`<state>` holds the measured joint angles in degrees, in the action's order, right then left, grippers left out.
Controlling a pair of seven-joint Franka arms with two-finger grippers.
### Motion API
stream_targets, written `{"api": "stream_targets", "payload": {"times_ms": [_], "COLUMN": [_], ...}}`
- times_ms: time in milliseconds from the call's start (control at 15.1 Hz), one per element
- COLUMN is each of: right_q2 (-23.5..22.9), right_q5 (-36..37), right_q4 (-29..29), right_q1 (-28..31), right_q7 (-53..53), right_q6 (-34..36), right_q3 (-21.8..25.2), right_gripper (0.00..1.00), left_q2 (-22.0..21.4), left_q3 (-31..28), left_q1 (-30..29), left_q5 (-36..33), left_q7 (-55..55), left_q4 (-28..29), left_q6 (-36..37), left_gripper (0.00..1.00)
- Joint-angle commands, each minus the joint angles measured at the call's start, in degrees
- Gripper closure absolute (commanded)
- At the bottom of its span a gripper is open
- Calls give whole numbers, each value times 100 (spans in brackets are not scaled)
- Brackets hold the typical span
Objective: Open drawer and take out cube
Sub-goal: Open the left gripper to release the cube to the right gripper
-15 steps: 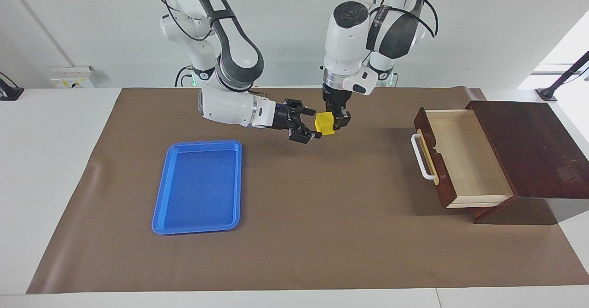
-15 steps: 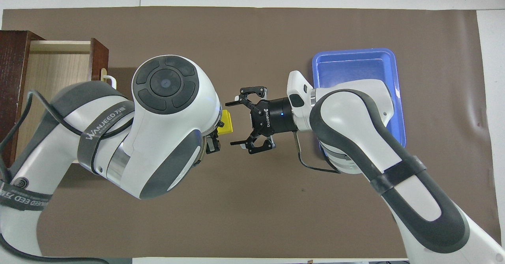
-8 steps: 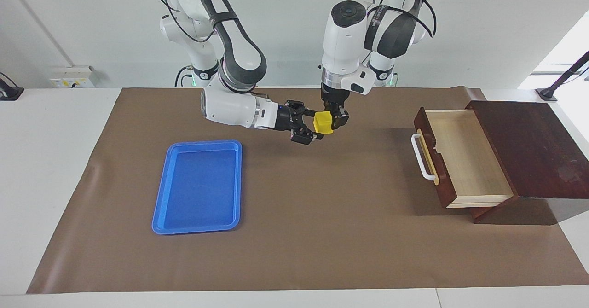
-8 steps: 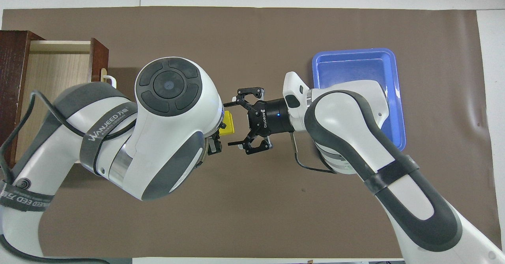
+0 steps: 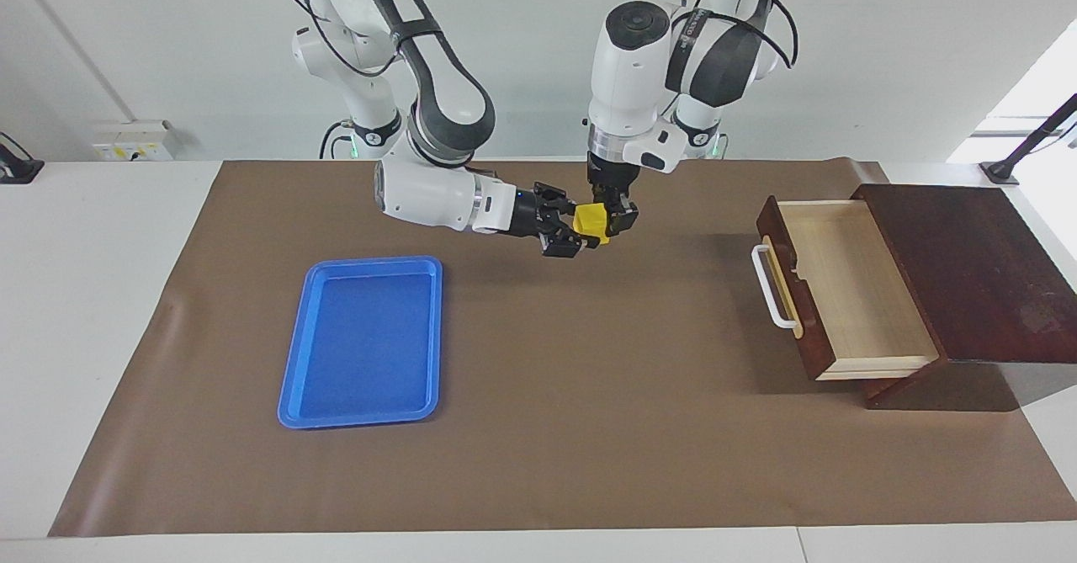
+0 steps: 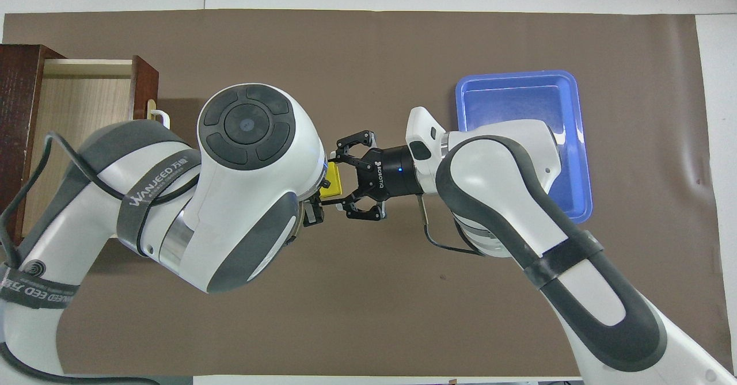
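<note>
The small yellow cube (image 5: 591, 220) hangs in the air over the brown mat, near the robots' end of the table. My left gripper (image 5: 611, 220) points down and is shut on it. My right gripper (image 5: 582, 226) lies level and reaches in from the side, its fingers open on either side of the cube. In the overhead view the cube (image 6: 333, 180) peeks out from under the left wrist, between the right gripper's (image 6: 341, 182) fingers. The drawer (image 5: 850, 294) of the dark wooden box stands pulled open and shows bare pale wood; it also shows in the overhead view (image 6: 80, 103).
A flat blue tray (image 5: 366, 340) lies on the mat toward the right arm's end of the table; it also shows in the overhead view (image 6: 521, 94). The drawer's white bar handle (image 5: 770, 287) sticks out toward the middle of the mat.
My right gripper has moved in toward the cube and its fingers have narrowed around it. My left gripper has held the cube almost still.
</note>
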<state>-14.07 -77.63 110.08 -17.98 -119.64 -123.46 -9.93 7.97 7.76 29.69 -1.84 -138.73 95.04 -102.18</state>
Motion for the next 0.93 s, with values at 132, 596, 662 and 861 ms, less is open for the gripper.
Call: {"api": "stream_targets", "payload": {"times_ms": [132, 596, 662, 861], "right_q2": [-52, -8, 18, 36], "right_q5": [-164, -147, -138, -15], "right_q4": [-74, -92, -83, -83], "right_q1": [-92, -4, 14, 233], "right_q7": [28, 72, 81, 46], "right_q6": [-55, 15, 24, 85], "right_q3": [0, 0, 0, 9], "right_gripper": [100, 100, 100, 100], "left_q2": [-182, -243, -261, -462], "left_q3": [-29, -143, -161, -187], "left_q1": [46, -295, -427, -1042], "left_q5": [-71, -80, -80, -80], "left_q7": [-58, 564, 810, 1732], "left_q4": [200, 164, 199, 716], "left_q6": [-109, 40, 75, -56], "left_gripper": [85, 0, 0, 0]}}
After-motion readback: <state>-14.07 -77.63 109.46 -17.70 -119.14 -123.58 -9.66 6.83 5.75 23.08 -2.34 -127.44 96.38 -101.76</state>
